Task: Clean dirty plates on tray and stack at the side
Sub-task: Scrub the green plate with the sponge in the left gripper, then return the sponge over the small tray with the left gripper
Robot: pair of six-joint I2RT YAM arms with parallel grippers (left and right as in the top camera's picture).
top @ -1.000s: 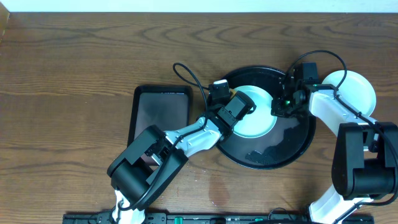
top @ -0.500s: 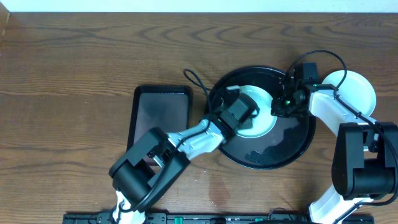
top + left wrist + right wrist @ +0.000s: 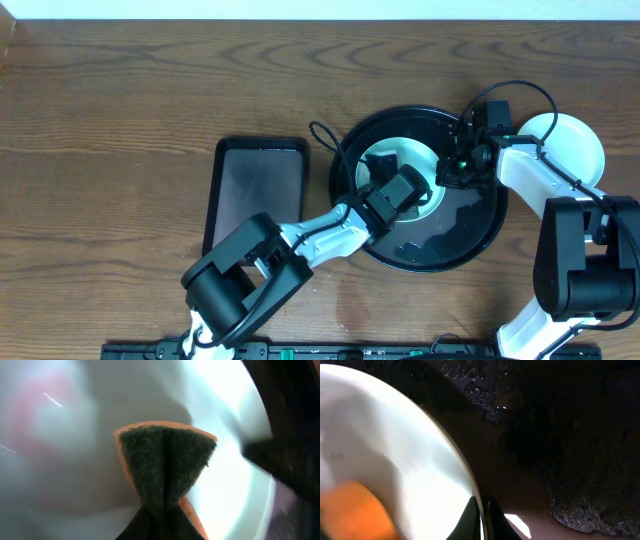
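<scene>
The left claw (image 3: 386, 168) is clamped on a folded orange-and-green sponge (image 3: 165, 460), pressing it onto the mint plate (image 3: 425, 160) beneath it in the round black tray (image 3: 470, 235). The right claw (image 3: 450, 172) pinches that plate's rim. A pale plate (image 3: 578, 148) lies on the bench (image 3: 120, 100) just beyond it.

Both arms reach toward each other — left gripper (image 3: 383, 166) clamped tight, right gripper (image 3: 447, 172) pinched shut.

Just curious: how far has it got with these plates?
Done: one pale plate sits on the tabletop beside the round tray. In hand: the right gripper pinches the mint plate by its rim while the left gripper holds a sponge on it. Left: finishing it; no third plate shows.
</scene>
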